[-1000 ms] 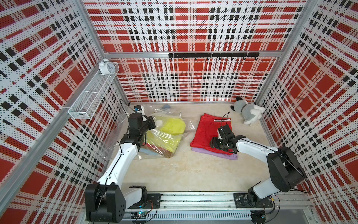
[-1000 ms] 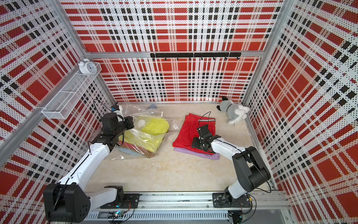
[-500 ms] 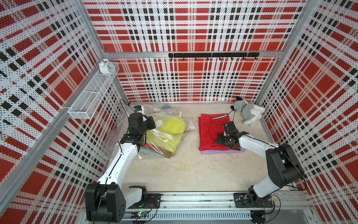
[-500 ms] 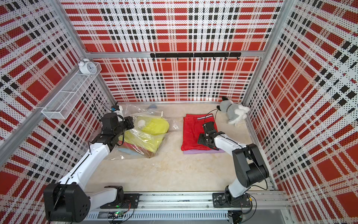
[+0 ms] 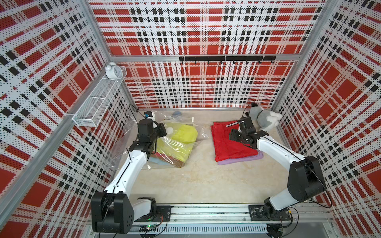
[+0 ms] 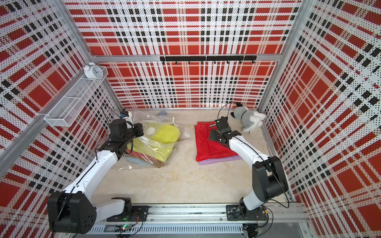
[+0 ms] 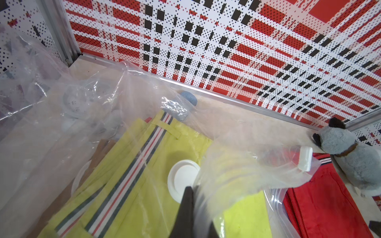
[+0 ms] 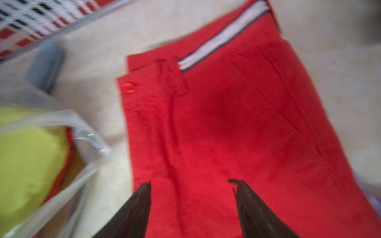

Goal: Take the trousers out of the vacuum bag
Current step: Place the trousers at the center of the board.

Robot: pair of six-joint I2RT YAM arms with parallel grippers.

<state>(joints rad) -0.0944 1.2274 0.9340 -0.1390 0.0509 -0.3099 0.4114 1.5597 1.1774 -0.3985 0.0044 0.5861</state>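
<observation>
my 2 arms, left arm (image 5: pixel 132 164) and right arm (image 5: pixel 276 149): white link shells, black joint housings, thin black cable running along each. right gripper (image 8: pixel 189 181): black tapered fingers (image 8: pixel 134 212). black bases sit on my aluminium rail (image 5: pixel 206 211).

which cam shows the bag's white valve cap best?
Left wrist: the valve cap on the bag is close and sharp, over yellow-green trousers. In both top views it is just a small white dot. The right wrist view doesn't show it.

The left tool (image 7: pixel 195 214) seemingly pinches the vacuum bag (image 7: pixel 245 164) over yellow-green trousers (image 7: pixel 132 191).
</observation>
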